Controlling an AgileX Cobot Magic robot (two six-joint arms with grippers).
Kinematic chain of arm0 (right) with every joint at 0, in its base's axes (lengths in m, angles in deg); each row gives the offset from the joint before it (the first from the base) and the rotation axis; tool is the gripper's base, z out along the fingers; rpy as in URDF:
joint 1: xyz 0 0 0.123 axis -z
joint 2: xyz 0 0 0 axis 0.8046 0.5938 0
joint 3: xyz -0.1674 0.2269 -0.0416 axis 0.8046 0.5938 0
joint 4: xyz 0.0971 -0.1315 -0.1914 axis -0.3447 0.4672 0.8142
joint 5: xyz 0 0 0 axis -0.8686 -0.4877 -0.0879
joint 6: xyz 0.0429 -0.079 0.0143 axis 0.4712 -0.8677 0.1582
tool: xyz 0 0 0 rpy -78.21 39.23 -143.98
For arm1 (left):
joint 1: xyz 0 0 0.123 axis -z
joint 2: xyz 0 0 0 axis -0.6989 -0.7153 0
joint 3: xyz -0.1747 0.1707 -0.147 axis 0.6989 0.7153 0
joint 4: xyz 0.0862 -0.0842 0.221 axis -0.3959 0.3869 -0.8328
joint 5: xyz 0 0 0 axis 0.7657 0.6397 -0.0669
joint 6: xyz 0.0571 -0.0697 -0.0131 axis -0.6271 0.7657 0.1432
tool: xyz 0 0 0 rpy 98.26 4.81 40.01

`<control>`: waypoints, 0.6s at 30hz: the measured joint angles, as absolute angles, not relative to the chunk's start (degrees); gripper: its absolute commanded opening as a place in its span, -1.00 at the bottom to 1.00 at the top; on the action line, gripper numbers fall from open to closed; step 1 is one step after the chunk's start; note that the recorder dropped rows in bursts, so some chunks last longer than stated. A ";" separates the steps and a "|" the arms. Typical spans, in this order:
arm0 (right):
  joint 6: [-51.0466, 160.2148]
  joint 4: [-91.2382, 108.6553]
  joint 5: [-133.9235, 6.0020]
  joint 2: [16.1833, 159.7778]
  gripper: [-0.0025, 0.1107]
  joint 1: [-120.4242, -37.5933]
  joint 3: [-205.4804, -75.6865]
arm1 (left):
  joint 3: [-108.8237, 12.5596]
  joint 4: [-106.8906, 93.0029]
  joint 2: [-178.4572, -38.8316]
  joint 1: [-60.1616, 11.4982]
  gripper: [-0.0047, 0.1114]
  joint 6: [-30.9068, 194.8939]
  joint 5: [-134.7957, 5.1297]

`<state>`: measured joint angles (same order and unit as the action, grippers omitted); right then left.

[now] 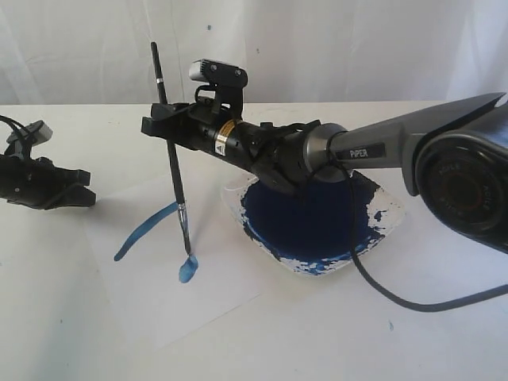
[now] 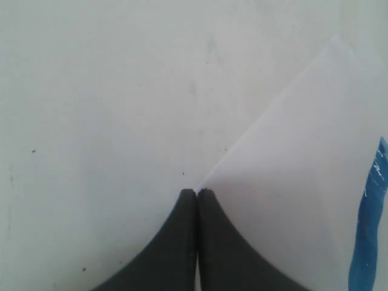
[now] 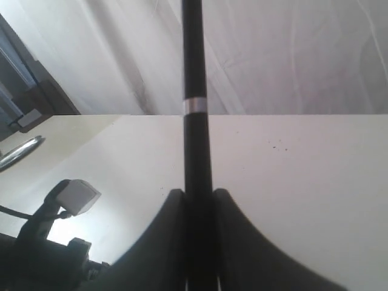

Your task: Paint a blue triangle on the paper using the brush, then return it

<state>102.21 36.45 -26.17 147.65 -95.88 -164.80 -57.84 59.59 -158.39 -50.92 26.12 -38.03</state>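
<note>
The white paper (image 1: 182,278) lies on the table left of the paint dish and carries one curved blue stroke (image 1: 143,230) and a blue blob (image 1: 188,270). My right gripper (image 1: 167,119) reaches across the middle and is shut on the brush (image 1: 176,175), which stands nearly upright with its bristle tip on the blob. In the right wrist view the black handle (image 3: 195,91) runs up between the fingers (image 3: 167,236). My left gripper (image 1: 79,194) rests at the paper's left corner, shut, its fingertips (image 2: 188,200) holding nothing.
A square clear dish (image 1: 317,218) full of dark blue paint sits right of the paper, under the right arm. The right arm's cable (image 1: 397,298) loops over the table in front of the dish. A white curtain (image 1: 317,48) backs the table.
</note>
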 measured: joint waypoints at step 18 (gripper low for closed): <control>90.50 22.62 -25.56 147.65 -0.96 -95.88 -166.29 | -57.84 59.59 -158.39 -50.92 -0.92 26.12 -38.03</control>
<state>90.50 22.62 -25.56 147.65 -95.88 -166.29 -57.84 59.59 -158.39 -50.92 26.12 -38.03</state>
